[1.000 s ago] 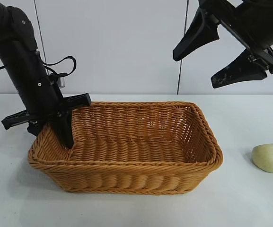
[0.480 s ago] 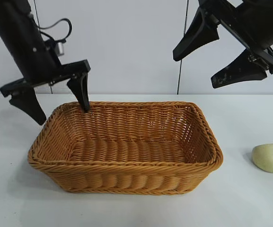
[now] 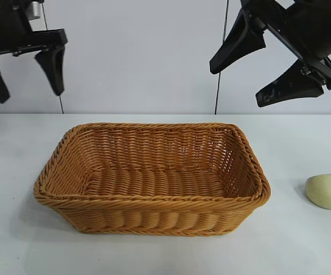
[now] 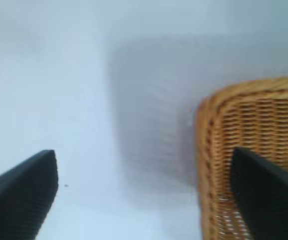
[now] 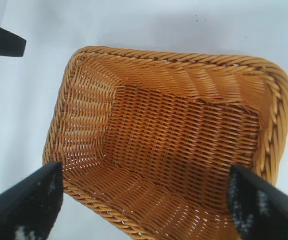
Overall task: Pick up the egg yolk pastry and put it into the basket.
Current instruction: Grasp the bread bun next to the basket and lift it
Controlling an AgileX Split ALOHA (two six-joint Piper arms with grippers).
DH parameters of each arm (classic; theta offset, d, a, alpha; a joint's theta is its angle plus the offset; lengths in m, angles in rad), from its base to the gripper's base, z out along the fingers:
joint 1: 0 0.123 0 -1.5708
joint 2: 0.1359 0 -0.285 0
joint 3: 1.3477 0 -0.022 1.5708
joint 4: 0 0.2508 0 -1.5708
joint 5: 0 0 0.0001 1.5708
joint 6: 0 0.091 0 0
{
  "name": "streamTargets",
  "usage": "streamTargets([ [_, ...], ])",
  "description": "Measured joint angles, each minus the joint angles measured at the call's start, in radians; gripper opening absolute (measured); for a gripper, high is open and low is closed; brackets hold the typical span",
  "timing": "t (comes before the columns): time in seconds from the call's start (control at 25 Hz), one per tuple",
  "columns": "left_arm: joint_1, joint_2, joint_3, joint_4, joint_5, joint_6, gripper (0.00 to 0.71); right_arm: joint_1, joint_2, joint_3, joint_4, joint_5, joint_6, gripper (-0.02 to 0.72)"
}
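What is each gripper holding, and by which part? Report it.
Nothing is held. Left gripper and right gripper hang open above the table; the egg yolk pastry lies untouched.

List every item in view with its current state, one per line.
egg yolk pastry: lying on the table right of the basket, untouched
basket: upright on the table, nothing in it
left gripper: open, raised above the basket's left end, holding nothing
right gripper: open, high over the basket's right side, holding nothing
table: white, bearing the basket and the pastry
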Motion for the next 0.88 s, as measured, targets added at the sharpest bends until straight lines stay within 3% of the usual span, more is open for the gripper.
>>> streamTargets([
  [0.16, 0.003, -0.072, 0.072, 0.0, 0.0, 0.0, 0.672, 0.0, 0.0, 0.0, 0.0, 0.0, 0.0, 0.637],
  [0.32, 0.003, -0.213, 0.222, 0.0, 0.0, 0.012, 0.672, 0.0, 0.0, 0.0, 0.0, 0.0, 0.0, 0.637],
  [0.88, 0.003, -0.958, 0.871, 0.061, 0.002, 0.027, 0.672, 0.0, 0.0, 0.0, 0.0, 0.003, 0.001, 0.637],
])
